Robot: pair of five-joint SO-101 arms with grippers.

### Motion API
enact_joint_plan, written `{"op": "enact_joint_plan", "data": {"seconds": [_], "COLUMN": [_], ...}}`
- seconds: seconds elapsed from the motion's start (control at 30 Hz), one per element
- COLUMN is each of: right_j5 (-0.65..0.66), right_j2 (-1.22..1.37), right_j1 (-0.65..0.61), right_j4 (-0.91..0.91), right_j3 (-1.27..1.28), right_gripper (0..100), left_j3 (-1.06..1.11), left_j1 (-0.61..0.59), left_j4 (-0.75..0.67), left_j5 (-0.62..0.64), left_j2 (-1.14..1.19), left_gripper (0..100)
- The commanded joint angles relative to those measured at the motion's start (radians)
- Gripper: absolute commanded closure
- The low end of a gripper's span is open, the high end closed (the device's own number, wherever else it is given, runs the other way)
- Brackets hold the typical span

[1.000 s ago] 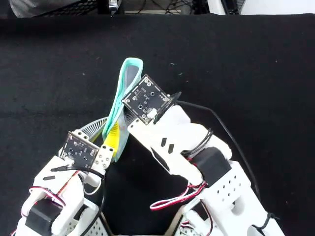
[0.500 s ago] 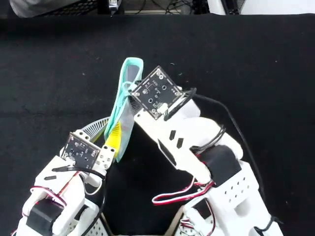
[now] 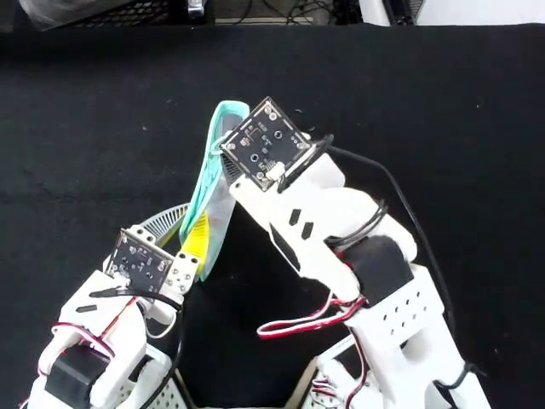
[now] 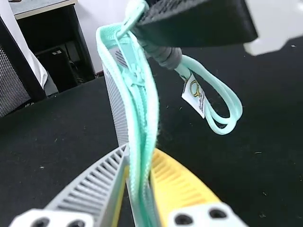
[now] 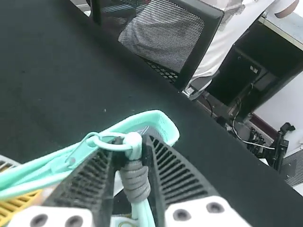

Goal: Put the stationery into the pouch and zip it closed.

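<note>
The pouch (image 3: pixel 209 173), mint green with grey mesh sides, stands on its edge above the black counter (image 3: pixel 426 128), held up between the two arms with its zipper edge uppermost.

The left end effector (image 4: pixel 139 160) is pressed together on the near end of the pouch. Its grey finger (image 4: pixel 94 187) sits on one side and its yellow finger (image 4: pixel 182 187) on the other, and the mint zipper band runs up from between them.

The right end effector (image 5: pixel 130 143) is at the far end of the pouch, just beside its rounded corner. Its two black fingers (image 5: pixel 90 182) are closed on the zip pull (image 5: pixel 135 182), a grey knotted cord clamped between them. A small mint cord loop (image 5: pixel 101 140) joins the pull to the zipper at the fingertips.

Below the knot, a mint cord loop (image 4: pixel 222 111) hangs free, with a small rectangular tag (image 4: pixel 195 94) beside it.

In the high view the right arm's wrist camera board (image 3: pixel 264 146) lies over the top of the pouch and hides the grasp there. The left arm comes in from the lower corner nearest the camera.
</note>
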Motion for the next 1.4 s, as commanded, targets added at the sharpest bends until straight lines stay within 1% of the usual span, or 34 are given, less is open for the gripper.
{"op": "enact_joint_plan", "data": {"seconds": [0.0, 0.07, 0.23, 0.3, 0.47, 0.67, 0.73, 0.83, 1.1, 1.23, 1.37], "right_j5": [0.005, 0.005, 0.012, 0.014, 0.061, 0.061, 0.064, 0.100, 0.110, 0.080, -0.049], "right_j2": [0.005, 0.005, 0.007, 0.007, 0.012, 0.013, 0.013, 0.007, 0.007, 0.007, 0.013], "right_j1": [0.002, -0.015, -0.031, -0.031, -0.031, -0.032, -0.032, -0.032, -0.029, -0.021, 0.025], "right_j4": [-0.017, 0.020, 0.147, 0.172, 0.167, 0.098, 0.086, 0.066, 0.061, 0.032, -0.023], "right_j3": [-0.062, -0.070, -0.101, -0.102, -0.097, -0.096, -0.096, -0.096, -0.101, -0.096, -0.096], "right_gripper": [98.3, 96.6, 80.2, 77.9, 79.5, 80.0, 83.9, 97.9, 98.6, 98.6, 98.6], "left_j3": [0.002, 0.002, 0.002, 0.002, 0.002, 0.002, 0.002, 0.004, 0.004, 0.004, 0.004], "left_j1": [-0.001, -0.001, -0.001, -0.001, -0.001, -0.001, -0.001, -0.002, -0.002, -0.002, -0.002], "left_j4": [0.000, 0.000, 0.000, 0.000, 0.000, 0.000, 0.000, 0.000, 0.000, 0.000, 0.000], "left_j5": [-0.003, -0.003, -0.003, -0.003, -0.003, -0.003, -0.003, -0.003, -0.003, -0.003, -0.003], "left_j2": [0.002, 0.002, 0.002, 0.002, 0.002, 0.002, 0.002, 0.002, 0.002, 0.002, 0.002], "left_gripper": [97, 97, 97, 97, 97, 97, 97, 97, 97, 97, 97]}}
